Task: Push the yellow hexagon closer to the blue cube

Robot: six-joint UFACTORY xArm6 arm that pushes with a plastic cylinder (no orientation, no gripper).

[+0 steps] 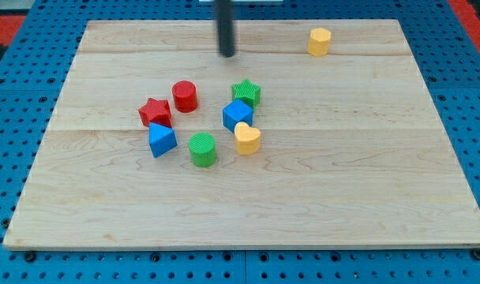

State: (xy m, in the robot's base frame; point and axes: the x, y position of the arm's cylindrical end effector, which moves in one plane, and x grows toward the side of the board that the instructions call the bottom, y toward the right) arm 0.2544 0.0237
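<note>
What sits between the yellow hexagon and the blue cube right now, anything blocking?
The green star sits roughly on the line from the yellow hexagon to the blue cube, touching the cube's upper right. My tip is left of the hexagon.

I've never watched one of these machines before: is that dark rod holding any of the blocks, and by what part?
Nothing is held. My tip touches no block; the yellow hexagon sits apart to the view's right, the blue cube below.

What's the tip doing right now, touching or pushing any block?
My tip: touching nothing, near the view's top, left of the yellow hexagon, above the blue cube.
</note>
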